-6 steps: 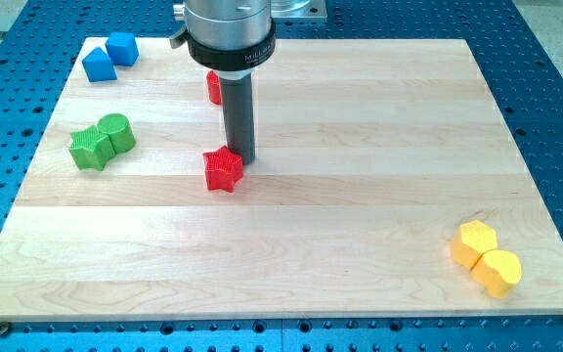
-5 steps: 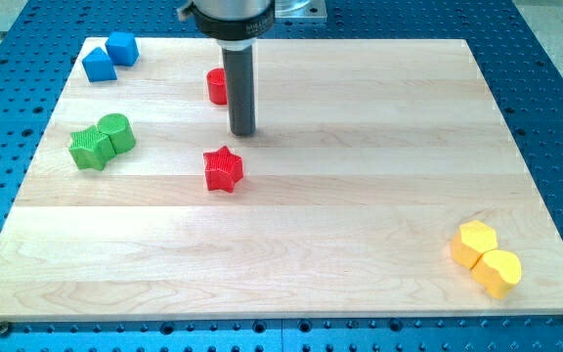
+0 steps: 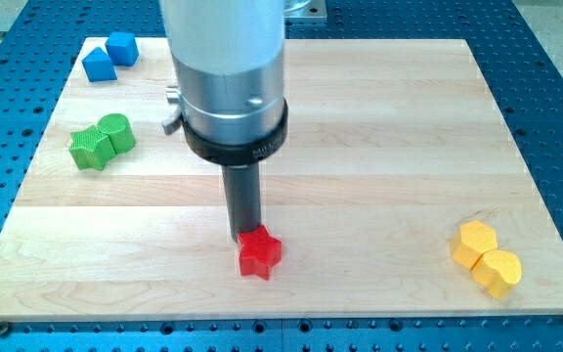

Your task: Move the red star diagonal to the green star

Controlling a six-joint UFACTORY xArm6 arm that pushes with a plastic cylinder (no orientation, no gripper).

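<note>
The wooden counter carries everything, and we take the green star as our landmark; it lies near the counter's left edge, touching a green cylinder on its upper right. Our arm has no pincer at all, only a dark rod, so nothing is gripped. Our tip rests against the upper left side of the red star, which sits well to the right of the green star and much nearer the view's bottom. Far right of the green star, near the lower right corner, two yellow blocks touch one another. Above the green star, at the top left corner, are two blue blocks.

We judge the pushing step to be in hand, with the red star about where it belongs. From its present side our tip has driven the star down and rightward to a spot diagonal to the green star
</note>
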